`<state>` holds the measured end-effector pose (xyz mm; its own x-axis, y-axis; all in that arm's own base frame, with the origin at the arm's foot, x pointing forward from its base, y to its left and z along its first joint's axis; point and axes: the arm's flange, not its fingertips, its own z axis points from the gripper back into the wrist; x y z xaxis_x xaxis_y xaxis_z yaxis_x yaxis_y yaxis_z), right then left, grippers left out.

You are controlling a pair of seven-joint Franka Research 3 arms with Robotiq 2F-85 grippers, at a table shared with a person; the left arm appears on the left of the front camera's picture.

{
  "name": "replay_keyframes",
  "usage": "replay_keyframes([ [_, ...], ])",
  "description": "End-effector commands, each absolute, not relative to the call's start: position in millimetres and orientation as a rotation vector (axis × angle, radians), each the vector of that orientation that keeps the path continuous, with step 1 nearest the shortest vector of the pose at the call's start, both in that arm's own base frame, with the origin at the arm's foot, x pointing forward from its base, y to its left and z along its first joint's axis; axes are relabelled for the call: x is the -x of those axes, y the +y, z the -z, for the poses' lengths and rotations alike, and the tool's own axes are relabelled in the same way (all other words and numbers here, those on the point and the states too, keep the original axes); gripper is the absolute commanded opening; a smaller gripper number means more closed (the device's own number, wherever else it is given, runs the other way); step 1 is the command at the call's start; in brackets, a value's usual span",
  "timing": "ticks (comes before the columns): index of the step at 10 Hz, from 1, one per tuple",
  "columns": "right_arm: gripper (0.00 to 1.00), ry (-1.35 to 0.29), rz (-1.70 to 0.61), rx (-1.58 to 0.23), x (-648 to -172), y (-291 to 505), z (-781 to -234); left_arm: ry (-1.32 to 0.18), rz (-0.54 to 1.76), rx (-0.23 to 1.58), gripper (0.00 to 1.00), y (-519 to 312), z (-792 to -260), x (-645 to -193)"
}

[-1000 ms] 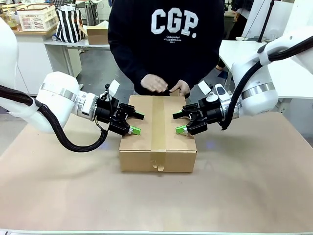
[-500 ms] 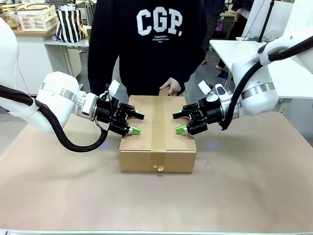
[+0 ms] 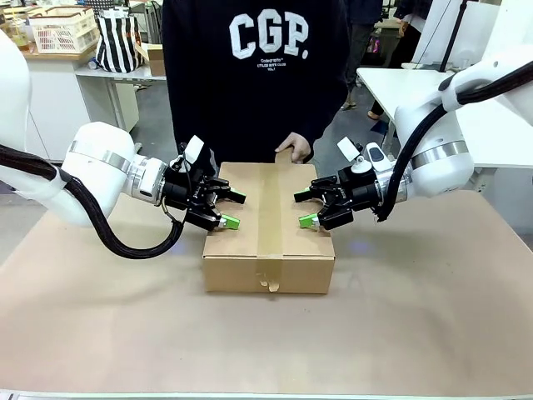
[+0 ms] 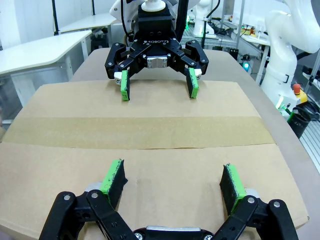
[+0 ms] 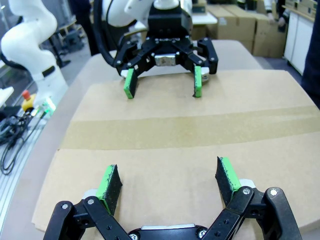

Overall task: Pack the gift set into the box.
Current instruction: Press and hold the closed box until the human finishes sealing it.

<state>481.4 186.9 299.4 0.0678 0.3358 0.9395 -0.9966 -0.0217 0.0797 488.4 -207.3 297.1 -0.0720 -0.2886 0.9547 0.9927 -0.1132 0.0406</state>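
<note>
Sweatshirt (image 3: pixel 266 67) reads "CGP."; both claws, left (image 3: pixel 232 210) and right (image 3: pixel 301 209), spread over taped box (image 3: pixel 268 242).

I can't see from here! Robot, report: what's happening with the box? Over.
Both end effectors, left and right, open over box. Box taped shut. Person's hand at far edge.

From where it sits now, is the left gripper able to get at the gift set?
Probably not. The box is closed, a strip of tape running along its top seam. The left gripper hangs open over that closed top, and any contents are hidden beneath the flaps.
</note>
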Motion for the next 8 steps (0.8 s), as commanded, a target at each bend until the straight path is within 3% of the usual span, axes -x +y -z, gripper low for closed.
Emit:
replay_keyframes([
  [1,1.0,-0.878,-1.32,-1.009,-480.9,187.1,-297.3,-0.981,1.446,1.031,1.0,-206.2,-293.8,-486.7],
  [4,1.0,-0.885,-1.322,-1.013,-481.4,186.9,-299.4,-0.974,1.454,1.033,1.0,-207.3,-297.1,-488.4],
  [8,1.0,-0.56,-0.859,-1.263,-439.9,149.3,-384.7,-0.689,1.165,1.365,1.0,-174.6,-382.1,-446.3],
])
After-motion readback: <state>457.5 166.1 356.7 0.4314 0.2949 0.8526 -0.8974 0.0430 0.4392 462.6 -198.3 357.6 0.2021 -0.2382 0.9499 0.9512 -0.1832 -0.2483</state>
